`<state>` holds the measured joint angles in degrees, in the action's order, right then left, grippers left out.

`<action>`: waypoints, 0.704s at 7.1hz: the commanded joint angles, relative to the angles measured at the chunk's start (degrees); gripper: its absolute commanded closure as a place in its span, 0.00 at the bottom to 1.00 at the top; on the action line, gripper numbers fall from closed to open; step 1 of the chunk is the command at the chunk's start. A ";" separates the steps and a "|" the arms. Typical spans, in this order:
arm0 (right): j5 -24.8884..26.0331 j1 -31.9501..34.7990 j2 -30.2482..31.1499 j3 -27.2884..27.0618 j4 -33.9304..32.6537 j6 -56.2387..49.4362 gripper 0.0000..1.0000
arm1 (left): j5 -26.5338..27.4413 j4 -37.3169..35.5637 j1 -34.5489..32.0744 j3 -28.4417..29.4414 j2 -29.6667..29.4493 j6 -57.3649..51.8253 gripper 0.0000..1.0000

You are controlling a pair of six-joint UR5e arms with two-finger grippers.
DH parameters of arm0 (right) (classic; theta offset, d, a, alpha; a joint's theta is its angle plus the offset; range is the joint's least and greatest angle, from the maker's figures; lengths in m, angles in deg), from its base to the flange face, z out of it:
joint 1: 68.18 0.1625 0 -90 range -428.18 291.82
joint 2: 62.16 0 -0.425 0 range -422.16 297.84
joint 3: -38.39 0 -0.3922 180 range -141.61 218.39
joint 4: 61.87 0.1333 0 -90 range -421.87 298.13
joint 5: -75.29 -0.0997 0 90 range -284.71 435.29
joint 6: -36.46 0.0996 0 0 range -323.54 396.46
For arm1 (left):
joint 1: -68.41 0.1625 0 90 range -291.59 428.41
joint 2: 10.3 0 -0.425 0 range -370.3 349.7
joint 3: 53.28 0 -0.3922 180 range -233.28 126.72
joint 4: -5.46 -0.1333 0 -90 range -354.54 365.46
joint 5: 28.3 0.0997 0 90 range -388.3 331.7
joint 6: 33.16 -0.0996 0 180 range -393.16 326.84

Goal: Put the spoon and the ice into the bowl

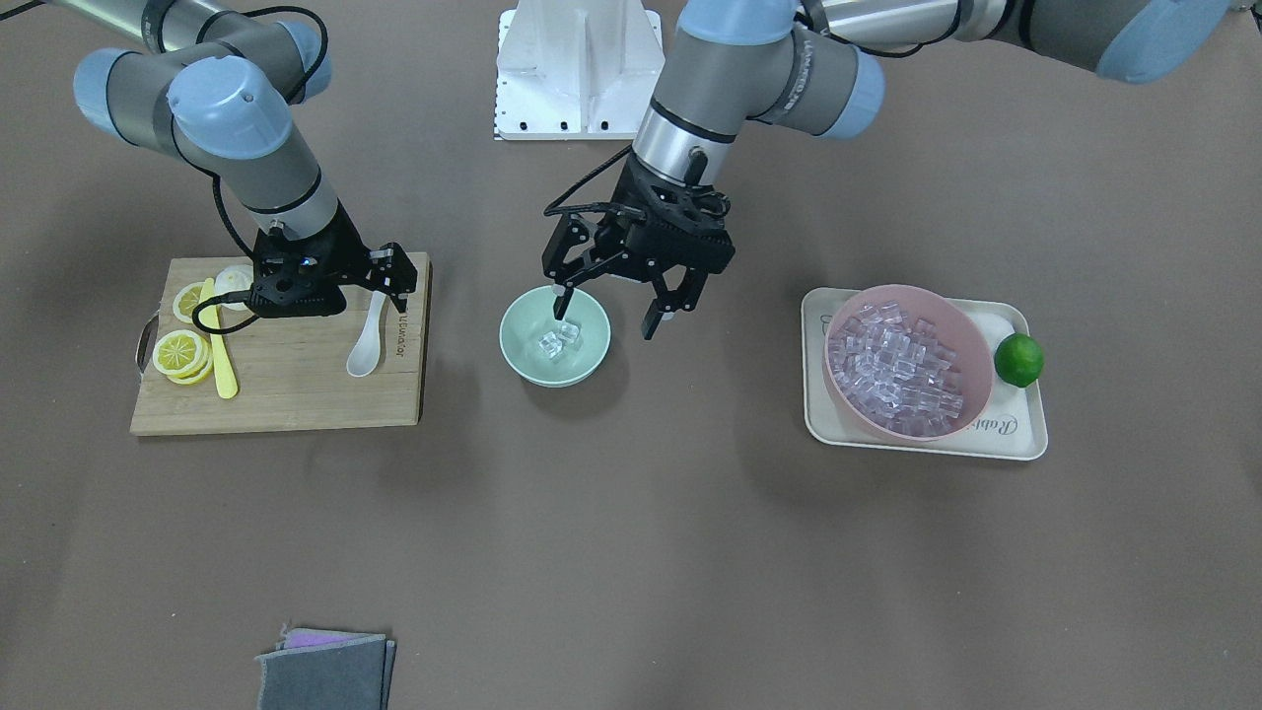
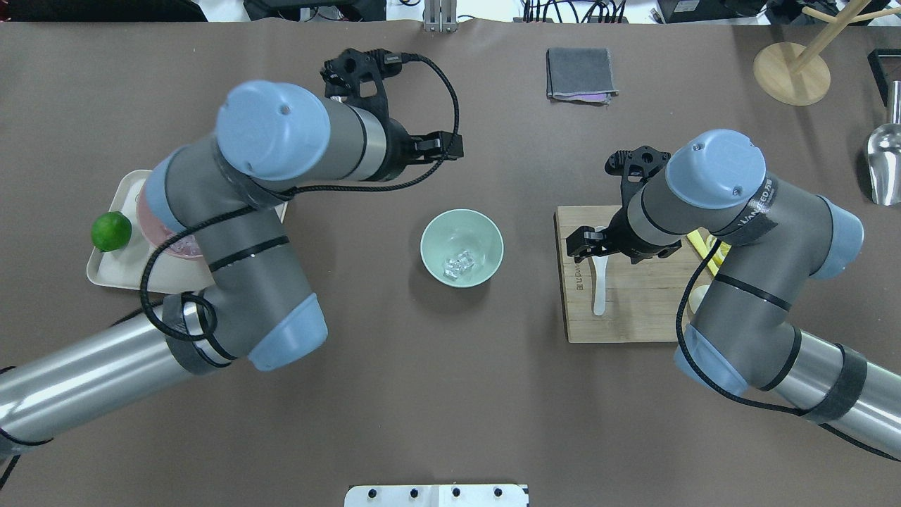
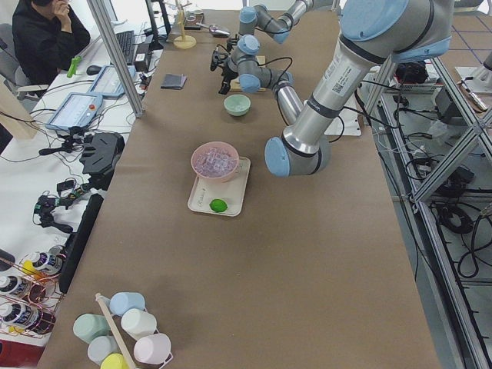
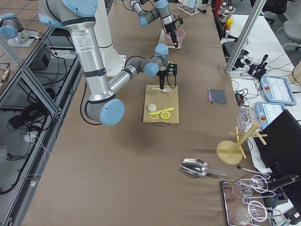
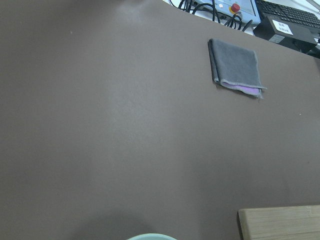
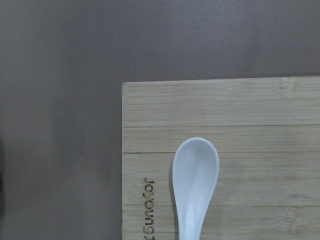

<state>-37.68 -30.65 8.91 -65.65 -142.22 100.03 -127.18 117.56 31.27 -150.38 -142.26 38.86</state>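
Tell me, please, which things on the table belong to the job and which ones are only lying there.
Job: spoon; mint-green bowl; ice, a few cubes in that bowl, most in the pink bowl.

Lying about: cutting board, lemon slices, yellow knife, lime, tray, grey cloth, metal scoop.

Left gripper, jaws spread, hangs over small pale mint-green bowl holding clear ice cubes; glossy white spoon lies on wooden cutting board.
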 commanded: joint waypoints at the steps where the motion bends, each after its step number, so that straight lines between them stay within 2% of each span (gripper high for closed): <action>1: 1.09 -1.40 -0.05 1.64 1.24 -0.03 0.07 | -4.91 -1.72 -5.30 -1.34 1.00 -3.10 0.02; 2: 1.09 -1.49 0.03 1.90 1.25 0.06 0.18 | -4.92 -1.80 -5.84 -1.34 1.09 -4.07 0.02; 5: 1.18 -2.28 0.30 2.35 1.25 0.15 0.31 | -4.92 -1.81 -6.98 -1.07 1.27 -4.17 0.02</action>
<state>-36.57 -32.63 9.07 -63.38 -140.98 100.11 -132.08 115.74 24.55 -151.55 -141.06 34.77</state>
